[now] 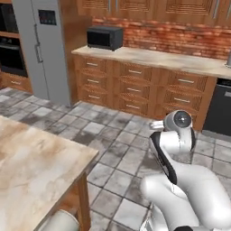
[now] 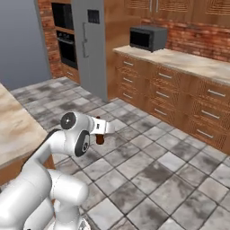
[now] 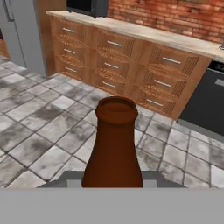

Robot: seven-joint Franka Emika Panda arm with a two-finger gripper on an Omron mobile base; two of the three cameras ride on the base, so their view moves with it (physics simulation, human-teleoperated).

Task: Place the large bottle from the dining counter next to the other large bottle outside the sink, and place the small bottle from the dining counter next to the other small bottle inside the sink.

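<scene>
the gripper point(image 2: 99, 131) is pinched shut around a brown bottle point(image 3: 114, 144), which stands upright between the fingers with its open mouth at the top. in the right base view the bottle point(image 2: 99, 138) shows as a small dark shape hanging just under the hand, carried above the tiled floor point(image 2: 148, 175) and well clear of the dining counter point(image 1: 31, 171). whether this is the large or the small bottle cannot be told from these views. the sink shows nowhere here, so the step in hand is judged to be transport toward it.

procedure for the carry:
- keep the bottle vertical; a tilt risks it slipping in the grip.
- hold the arm tucked close to the base while driving, so the load does not swing.
- keep the bottle above counter height before approaching the drawer counter point(image 1: 149, 56).
- do not loosen the grip until the matching bottle is in sight and the set-down spot just beside it is confirmed.

count:
- bottles: one, in the gripper.
- microwave point(image 1: 104, 37): one, on the drawer counter.
- refrigerator point(image 1: 43, 45): one.
- dining counter: one, partly visible.
</scene>
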